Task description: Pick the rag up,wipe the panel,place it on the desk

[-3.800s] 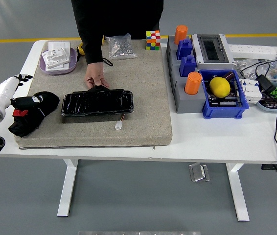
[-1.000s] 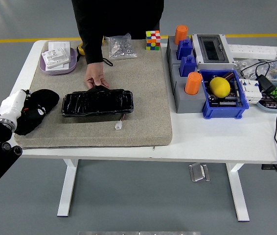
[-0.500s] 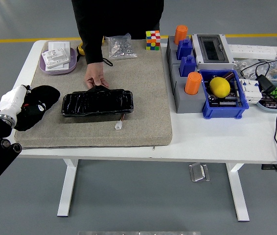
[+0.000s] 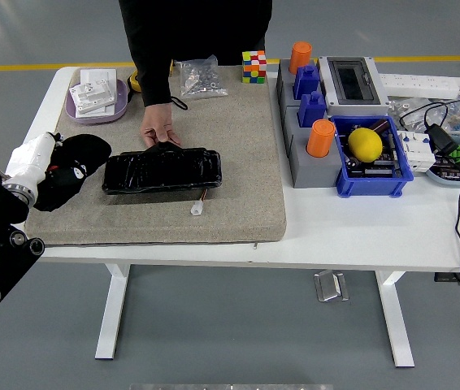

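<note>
Left robot hand: the white-sleeved left robot hand (image 4: 51,166) came in from the left edge and lay on the black rag (image 4: 75,166); its fingers were closed on the cloth, though they merged with the dark fabric.
Right robot hand: out of view.
Rag: it sat bunched at the left end of the grey mat (image 4: 238,162), just beside the left end of the panel, in the left robot hand's grasp.
Panel: the glossy black panel (image 4: 162,171) lay lengthwise on the mat, left of centre; a thin wire ran from its lower right edge to a small white connector (image 4: 197,209) on the mat.
Person: a person in dark clothing stood at the far side; one hand (image 4: 158,130) rested fingers-down on the panel's far edge.
Mat's far edge: a lilac tray (image 4: 116,110) with white packets at the left corner, a clear bag of small parts (image 4: 200,78) near the middle, a coloured cube puzzle (image 4: 253,66) to the right.
Bench, right part: on the white bench (image 4: 336,227) stood grey and blue blocks with two orange cylinders (image 4: 320,138), a blue bin (image 4: 372,179) holding a yellow ball (image 4: 365,144), a grey switch box (image 4: 353,81), a white power strip (image 4: 421,83) and black cables (image 4: 457,195).
</note>
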You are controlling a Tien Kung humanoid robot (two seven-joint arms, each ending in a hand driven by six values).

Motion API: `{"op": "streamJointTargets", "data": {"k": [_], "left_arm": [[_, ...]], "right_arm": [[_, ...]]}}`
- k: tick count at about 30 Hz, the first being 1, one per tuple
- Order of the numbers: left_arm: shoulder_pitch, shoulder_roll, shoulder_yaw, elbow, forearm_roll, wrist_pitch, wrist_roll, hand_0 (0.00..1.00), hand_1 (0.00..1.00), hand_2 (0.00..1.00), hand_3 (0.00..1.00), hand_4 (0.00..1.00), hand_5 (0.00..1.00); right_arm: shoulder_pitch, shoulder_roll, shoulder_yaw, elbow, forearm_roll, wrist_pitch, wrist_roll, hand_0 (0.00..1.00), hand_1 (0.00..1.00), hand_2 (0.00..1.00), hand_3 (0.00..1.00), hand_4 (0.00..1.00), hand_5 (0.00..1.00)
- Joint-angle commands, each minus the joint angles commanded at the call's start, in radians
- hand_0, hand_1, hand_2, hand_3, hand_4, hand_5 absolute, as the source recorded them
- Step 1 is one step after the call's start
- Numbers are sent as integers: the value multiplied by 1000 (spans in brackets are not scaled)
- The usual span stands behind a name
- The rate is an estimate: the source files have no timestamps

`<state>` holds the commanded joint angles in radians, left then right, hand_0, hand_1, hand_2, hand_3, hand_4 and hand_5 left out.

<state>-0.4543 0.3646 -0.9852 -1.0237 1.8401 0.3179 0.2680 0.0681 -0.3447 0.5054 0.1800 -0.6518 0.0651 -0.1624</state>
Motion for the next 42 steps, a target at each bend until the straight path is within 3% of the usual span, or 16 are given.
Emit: {"op": "streamJointTargets", "data": {"k": [8, 19, 42], "left_arm": [[-5, -20, 11, -26, 22, 13, 11, 245, 184, 494, 346, 275, 2], [-29, -37, 95, -26, 2, 16, 13, 242, 180, 495, 356, 276, 2], [-144, -98, 268, -1, -23, 14, 16, 241, 176, 498, 368, 278, 2]], "right_arm": [[0, -3, 6, 0, -7, 0, -2, 723, 576, 666, 576, 998, 421], [4, -6, -2, 0, 2, -1, 1, 723, 576, 666, 576, 998, 418], [18, -23, -15, 0, 3, 4, -3, 723, 576, 666, 576, 998, 417]]}}
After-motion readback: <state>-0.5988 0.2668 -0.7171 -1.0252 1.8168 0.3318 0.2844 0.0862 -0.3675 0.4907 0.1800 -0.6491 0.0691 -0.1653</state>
